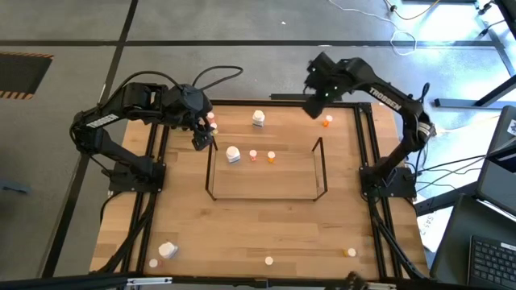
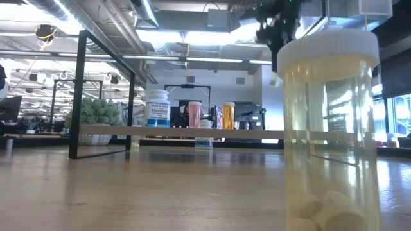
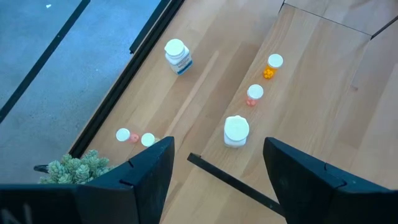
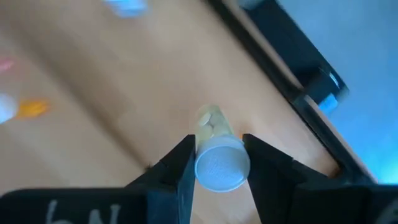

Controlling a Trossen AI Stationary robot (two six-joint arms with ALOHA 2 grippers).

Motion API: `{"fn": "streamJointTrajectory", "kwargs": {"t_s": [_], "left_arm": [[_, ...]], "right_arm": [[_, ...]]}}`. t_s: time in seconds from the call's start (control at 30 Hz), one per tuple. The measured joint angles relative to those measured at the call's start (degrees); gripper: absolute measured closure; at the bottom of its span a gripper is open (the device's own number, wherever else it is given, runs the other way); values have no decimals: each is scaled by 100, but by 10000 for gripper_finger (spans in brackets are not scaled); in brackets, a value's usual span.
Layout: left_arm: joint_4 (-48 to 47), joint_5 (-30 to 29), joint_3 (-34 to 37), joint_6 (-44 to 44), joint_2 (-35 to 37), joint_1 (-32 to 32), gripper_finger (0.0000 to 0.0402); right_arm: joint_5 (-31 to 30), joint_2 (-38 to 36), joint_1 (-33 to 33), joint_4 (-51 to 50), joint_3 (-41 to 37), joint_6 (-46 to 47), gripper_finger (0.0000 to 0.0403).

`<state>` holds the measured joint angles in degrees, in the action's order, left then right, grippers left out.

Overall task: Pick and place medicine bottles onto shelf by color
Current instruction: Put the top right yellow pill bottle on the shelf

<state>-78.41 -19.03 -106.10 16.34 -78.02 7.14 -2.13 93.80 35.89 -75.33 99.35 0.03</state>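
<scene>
The shelf (image 1: 266, 196), a black wire rack with a light wood base, holds a white bottle (image 1: 233, 155), a pink one (image 1: 253, 155) and an orange one (image 1: 271, 158), all upright. My left gripper (image 1: 201, 138) is open and empty above the shelf's left end; its wrist view (image 3: 217, 180) looks down on that white bottle (image 3: 236, 130). My right gripper (image 1: 311, 106) hovers at the table's far right, shut on a cream bottle (image 4: 212, 124) with a white cap. Other bottles stand loose on the table. My right gripper pinches the cream bottle between its two fingers, just behind the white cap (image 4: 221, 167). The cap faces the wrist and the body (image 4: 211, 121) reaches out past the fingertips. The bottle looks lifted clear of the table.
A white bottle (image 1: 258, 119), an orange one (image 1: 327, 122) and pink and cream ones (image 1: 212, 122) stand at the far side by a green plant (image 3: 71, 169). Near the front edge are a white bottle (image 1: 168, 250), a cream one (image 2: 331, 128) and an orange one (image 1: 351, 252).
</scene>
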Motion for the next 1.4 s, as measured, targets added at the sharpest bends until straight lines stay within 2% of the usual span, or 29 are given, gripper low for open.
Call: {"fn": "streamJointTrajectory", "kwargs": {"t_s": [0.23,0.47,0.63,0.83,1.03,1.4], "left_arm": [[0,0,0,2,0,0,160],[2,26,0,-107,0,0,160],[12,138,0,-419,0,-54,160],[430,815,0,-792,0,-61,160],[476,822,0,-796,0,-57,160],[476,801,0,-796,0,-57,160]], "right_arm": [[272,15,-986,-54,21,-645,277],[927,15,-1471,-14,-42,-1279,276],[981,17,-1602,94,-399,-1709,276],[986,28,-1623,346,-952,-1784,276],[1280,28,-1726,787,-1507,-1832,276],[1279,26,-1929,1660,-2335,-1845,276]]}}
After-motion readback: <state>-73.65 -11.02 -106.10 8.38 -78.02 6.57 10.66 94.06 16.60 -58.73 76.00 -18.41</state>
